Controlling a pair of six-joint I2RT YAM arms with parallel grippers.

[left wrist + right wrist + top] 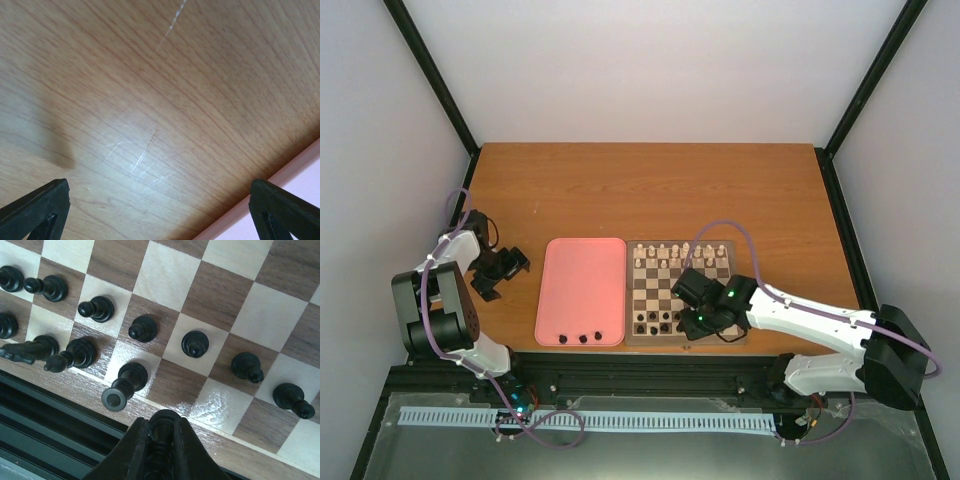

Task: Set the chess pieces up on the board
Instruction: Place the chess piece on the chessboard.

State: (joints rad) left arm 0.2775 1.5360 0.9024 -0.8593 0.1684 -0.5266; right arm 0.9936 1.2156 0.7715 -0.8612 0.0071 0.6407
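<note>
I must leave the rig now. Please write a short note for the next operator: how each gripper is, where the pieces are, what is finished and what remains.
Left gripper: open, empty, over the wooden table, left of the pink rectangular tray.
Right gripper: shut on one dark chess piece, at the near edge of the checkered wooden chessboard.
Done: cream pieces stand on the far rows, and many dark pieces on the near rows.
Left: place the held piece; some near-row squares beside it look free. Then move the three small dark pieces at the tray's near end.
</note>
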